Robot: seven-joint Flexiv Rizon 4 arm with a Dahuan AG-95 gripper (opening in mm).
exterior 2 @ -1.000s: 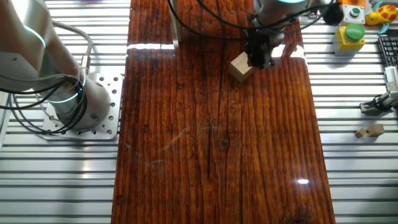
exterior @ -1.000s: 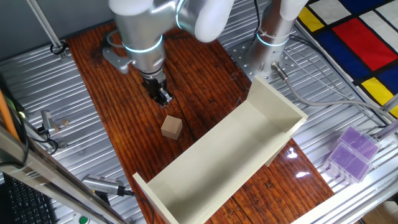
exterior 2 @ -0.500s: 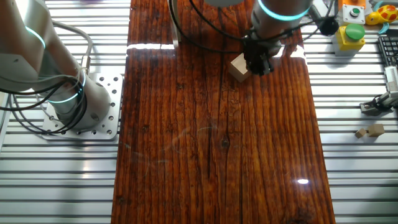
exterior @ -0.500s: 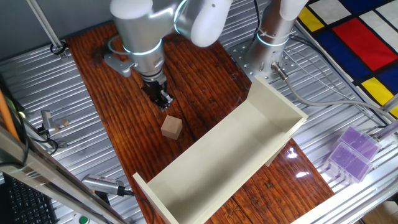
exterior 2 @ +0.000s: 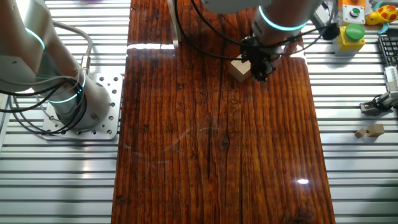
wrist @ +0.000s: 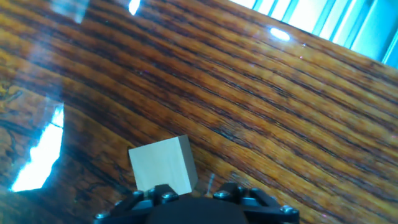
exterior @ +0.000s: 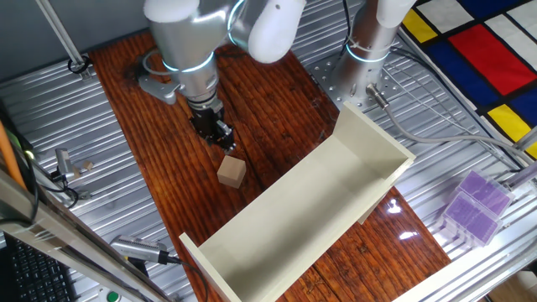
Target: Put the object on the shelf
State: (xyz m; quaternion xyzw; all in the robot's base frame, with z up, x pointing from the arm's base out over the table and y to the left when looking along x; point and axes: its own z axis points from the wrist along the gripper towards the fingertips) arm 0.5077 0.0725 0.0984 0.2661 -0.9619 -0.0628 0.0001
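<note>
The small light-tan wooden cube (exterior: 232, 171) lies on the dark wooden board, just left of the long cream-white shelf (exterior: 319, 201). It also shows in the other fixed view (exterior 2: 240, 68) and low in the hand view (wrist: 161, 165). My gripper (exterior: 224, 141) hangs just behind and above the cube, close to it but apart, with its fingers partly open and holding nothing. In the other fixed view the gripper (exterior 2: 260, 72) is at the cube's right side. In the hand view only the dark gripper body (wrist: 196, 210) shows at the bottom edge, and the fingertips are hidden.
A translucent purple plastic box (exterior: 474, 205) stands on the metal table to the right of the shelf. A second arm's base (exterior: 369, 42) stands behind the shelf's far end. Buttons (exterior 2: 351, 34) and small parts (exterior 2: 373, 130) lie beside the board.
My gripper has moved down and nearer to the cube. The cube and the shelf have not moved.
</note>
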